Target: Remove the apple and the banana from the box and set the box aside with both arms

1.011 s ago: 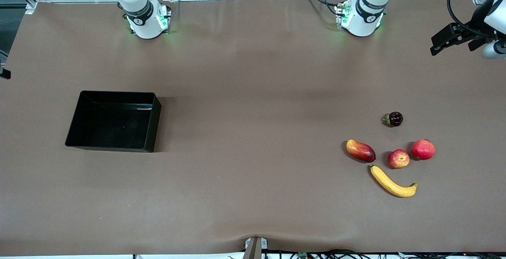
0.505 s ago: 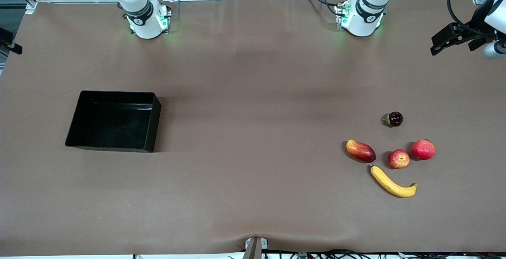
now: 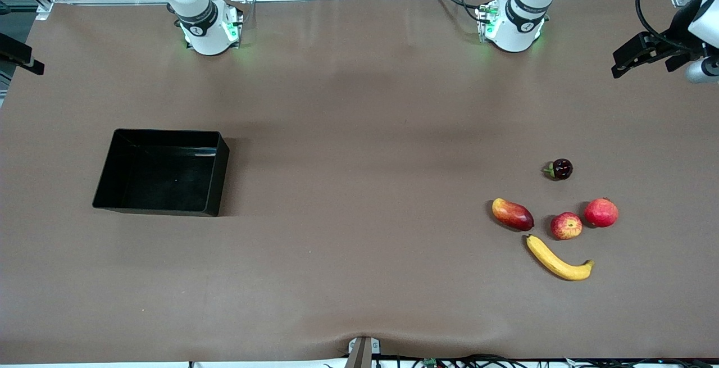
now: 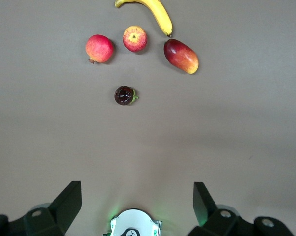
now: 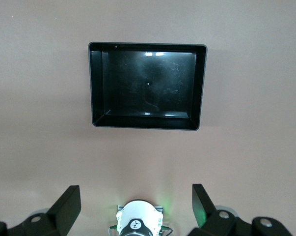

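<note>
The black box [image 3: 160,174] stands empty toward the right arm's end of the table; it also shows in the right wrist view [image 5: 147,83]. The yellow banana [image 3: 558,261] and the red-yellow apple [image 3: 566,226] lie toward the left arm's end, the banana nearer to the front camera. Both show in the left wrist view: banana [image 4: 150,10], apple [image 4: 135,38]. My left gripper [image 3: 629,59] [image 4: 138,196] is open and empty, high in the air. My right gripper [image 3: 23,60] [image 5: 136,196] is open and empty, high over the table, mostly cut off in the front view.
A red-yellow mango-like fruit [image 3: 512,214], a plain red round fruit [image 3: 601,212] and a small dark fruit [image 3: 560,169] lie around the apple. The arm bases [image 3: 210,28] [image 3: 514,25] stand at the table's edge farthest from the front camera.
The right gripper's black part at the front view's edge has shifted upward and a little inward. The left gripper, the fruits and the box have not moved.
</note>
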`<state>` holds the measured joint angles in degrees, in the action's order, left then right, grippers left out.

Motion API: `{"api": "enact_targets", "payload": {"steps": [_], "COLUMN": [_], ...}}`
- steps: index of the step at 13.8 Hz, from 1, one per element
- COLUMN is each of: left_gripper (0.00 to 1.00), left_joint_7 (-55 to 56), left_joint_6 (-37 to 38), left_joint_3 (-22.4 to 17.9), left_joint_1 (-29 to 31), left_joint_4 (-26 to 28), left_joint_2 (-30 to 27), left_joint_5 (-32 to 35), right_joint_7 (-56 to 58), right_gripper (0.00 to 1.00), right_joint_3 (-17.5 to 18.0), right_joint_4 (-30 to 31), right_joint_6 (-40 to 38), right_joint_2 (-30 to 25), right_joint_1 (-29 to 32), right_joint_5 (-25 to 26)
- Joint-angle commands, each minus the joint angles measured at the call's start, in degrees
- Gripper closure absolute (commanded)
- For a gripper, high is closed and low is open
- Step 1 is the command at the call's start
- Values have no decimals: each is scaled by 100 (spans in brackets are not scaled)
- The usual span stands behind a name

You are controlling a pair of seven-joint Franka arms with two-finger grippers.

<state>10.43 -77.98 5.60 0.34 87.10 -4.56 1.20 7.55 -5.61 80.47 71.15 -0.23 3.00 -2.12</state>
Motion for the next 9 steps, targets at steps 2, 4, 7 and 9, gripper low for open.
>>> {"api": "enact_targets", "payload": {"steps": [2,4,7,9], "left_gripper": [0,0,0,0], "left_joint_7": [-23,-23,-23,-14], "left_joint_6": [116,116,116,116], "left_joint_3": [11,11,11,11], "left_joint_1": [37,37,37,28], "left_joint_4": [-71,-71,-71,-71], "left_joint_2": [-54,-54,-54,-54], "left_joint_5": [29,29,29,29], "right_joint_7": [-175,-167,-167,-167], "right_gripper": [0,0,0,0], "right_joint_3": [60,157,201,210], "right_joint_4": [469,479,470,470], "right_joint_6": [197,127,162,188], "right_joint_2": [-416,-496,-522,-522], "right_joint_1": [-80,-80,-89,-89], "right_joint_5": [71,71,89,106]}}
